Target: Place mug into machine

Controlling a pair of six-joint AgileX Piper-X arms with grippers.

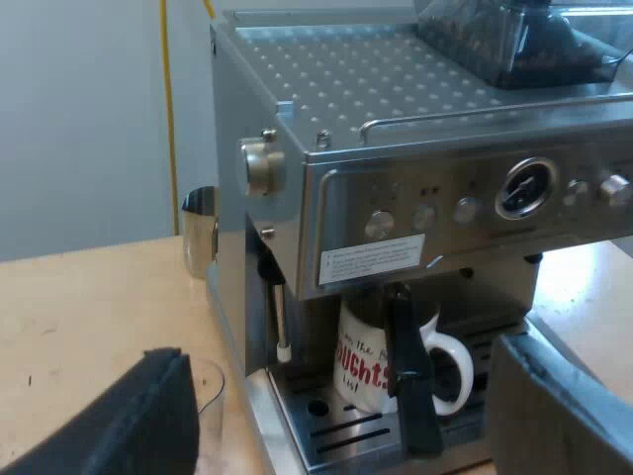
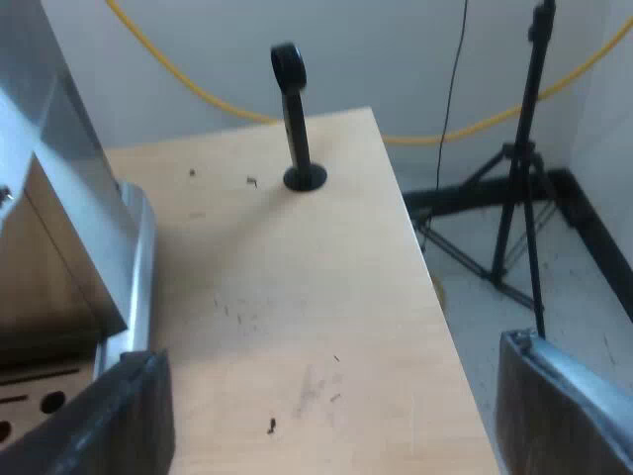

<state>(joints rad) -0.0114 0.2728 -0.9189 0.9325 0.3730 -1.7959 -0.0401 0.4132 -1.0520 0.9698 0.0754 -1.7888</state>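
Observation:
The white mug [image 1: 368, 368] with red lettering stands upright on the drip tray [image 1: 336, 427] of the espresso machine [image 1: 415, 198], under the brew head. Its white handle [image 1: 457, 368] points sideways. The dark handle of the metal holder [image 1: 410, 386] hangs down in front of the mug. My left gripper [image 1: 341, 416] is open and a short way back from the machine's front, with nothing between its fingers [image 1: 129, 426]. My right gripper [image 2: 336, 396] is open over bare tabletop beside the machine's side panel [image 2: 59, 198] and holds nothing.
A bean hopper [image 1: 514, 40] sits on the machine's top. A measuring glass [image 1: 208, 396] stands by the machine's corner and a metal jug [image 1: 198, 233] behind it. A black upright post [image 2: 292, 119] stands on the wooden table [image 2: 297, 297], whose edge drops to a floor with a tripod [image 2: 524, 198].

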